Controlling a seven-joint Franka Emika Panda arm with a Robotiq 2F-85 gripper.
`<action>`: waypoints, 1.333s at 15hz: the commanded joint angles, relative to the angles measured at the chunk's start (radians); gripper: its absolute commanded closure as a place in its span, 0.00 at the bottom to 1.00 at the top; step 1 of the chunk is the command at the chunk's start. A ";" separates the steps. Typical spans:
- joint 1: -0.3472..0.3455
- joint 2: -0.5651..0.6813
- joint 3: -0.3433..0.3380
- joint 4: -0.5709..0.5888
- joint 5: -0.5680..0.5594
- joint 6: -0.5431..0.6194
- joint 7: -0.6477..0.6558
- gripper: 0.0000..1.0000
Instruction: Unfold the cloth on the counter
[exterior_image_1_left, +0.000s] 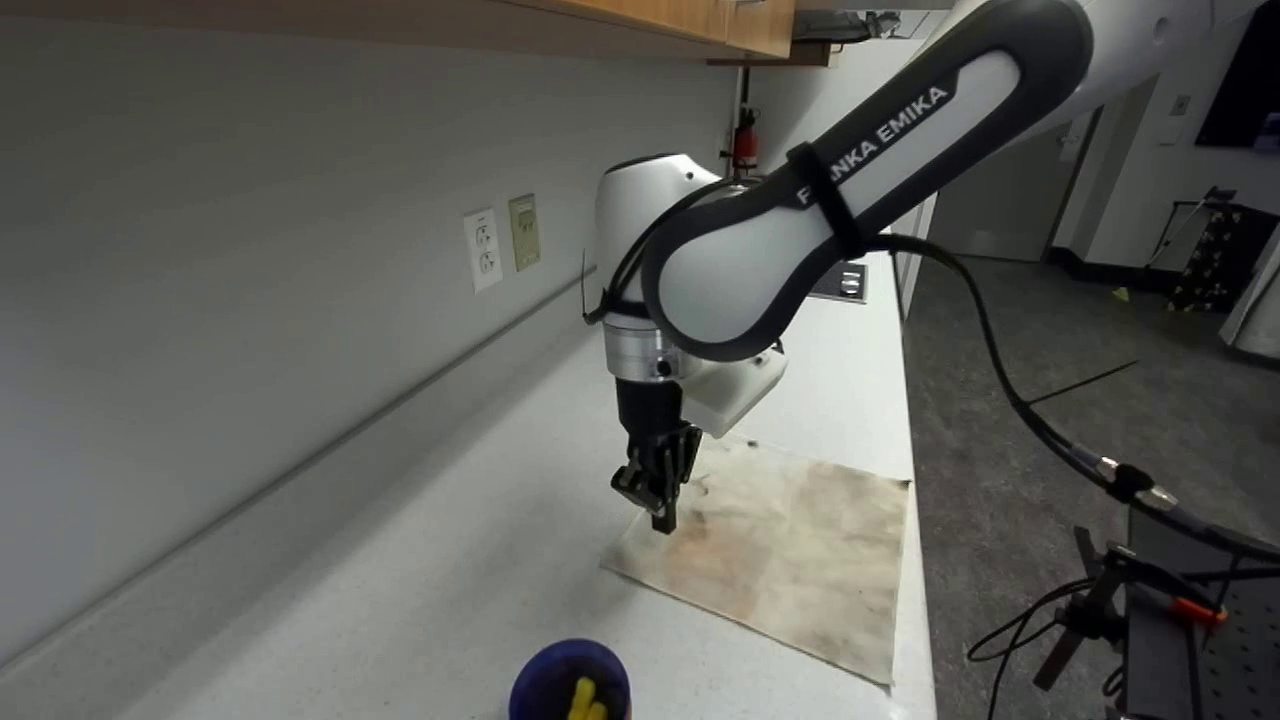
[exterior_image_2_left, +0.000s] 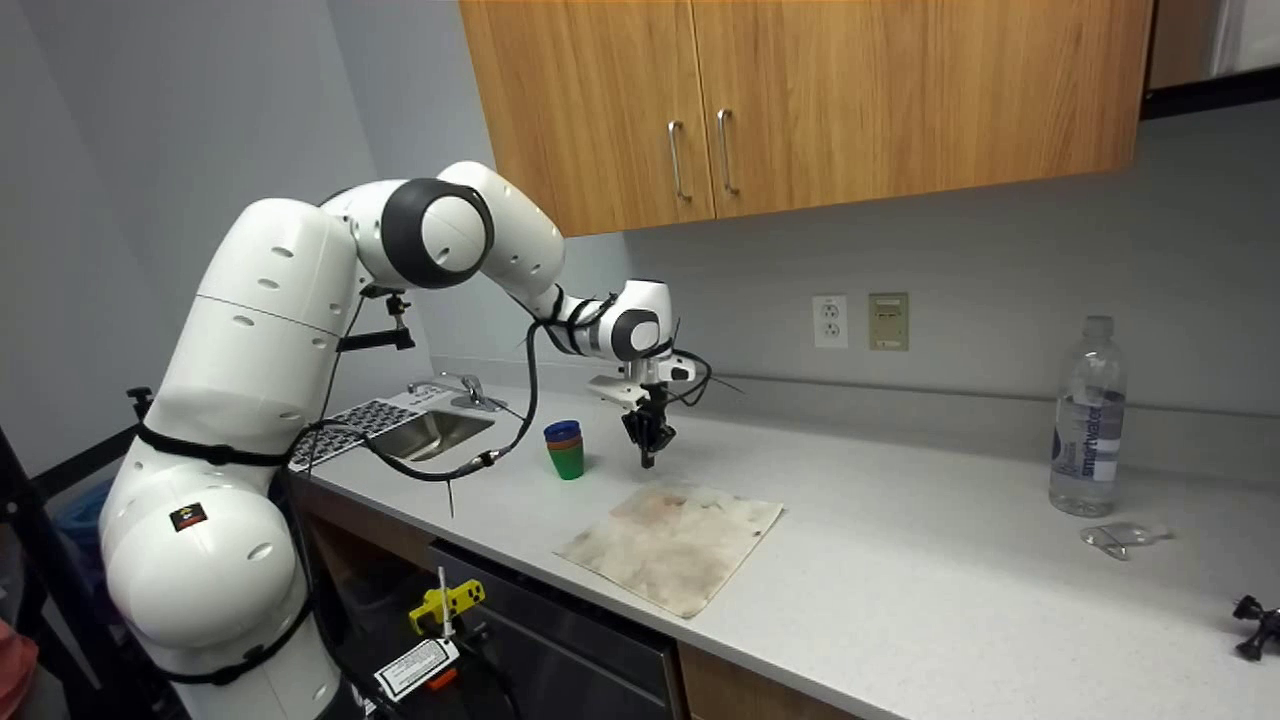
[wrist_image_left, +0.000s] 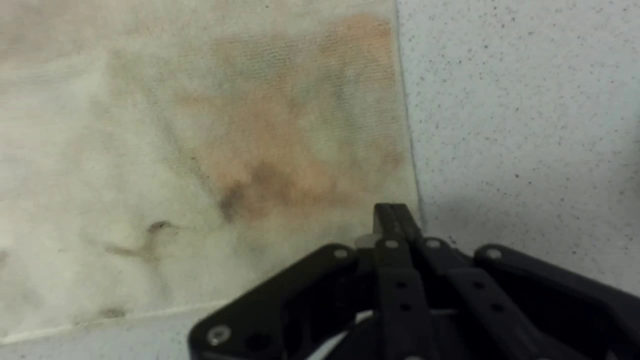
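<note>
A: Biggest?
B: Counter (exterior_image_2_left: 950, 590), all three views. Wood cabinet (exterior_image_2_left: 850, 100) above its back edge, both exterior views.
A: Then?
B: Arm (exterior_image_2_left: 450, 235), reaching in across the front edge; its FRANKA EMIKA lettering (exterior_image_1_left: 872, 147) reads in an exterior view only. Sink (exterior_image_2_left: 432, 435) toward the counter's end, again an exterior view only.
A: Cloth (exterior_image_1_left: 790, 550)?
B: Stained, lying flat, one side just beside the front edge. Wrist view brings out the dark marks (wrist_image_left: 232, 200). Any layer doubled under? Cannot tell.
A: Next down?
B: Smartwater bottle (exterior_image_2_left: 1088, 430) near the back edge, in an exterior view only.
A: Gripper (wrist_image_left: 395, 210)?
B: Narrow, fingertips (wrist_image_left: 384, 216) together; wrist view settles that, exterior views agree. It hangs over the cloth's corner toward the back edge and sink end.
A: Small stuff?
B: Stacked cups (exterior_image_2_left: 565, 452) toward the sink end, blue, orange, green sides in an exterior view. Small clear item (exterior_image_2_left: 1118, 538) just beside the bottle. Yellow pieces (exterior_image_1_left: 582, 694) inside the cups, an exterior view only.
</note>
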 joint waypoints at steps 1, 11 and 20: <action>0.011 -0.151 -0.019 -0.130 -0.035 -0.009 0.003 1.00; -0.017 -0.451 -0.006 -0.492 -0.037 0.100 0.003 1.00; -0.050 -0.663 -0.010 -0.678 -0.151 0.344 0.048 1.00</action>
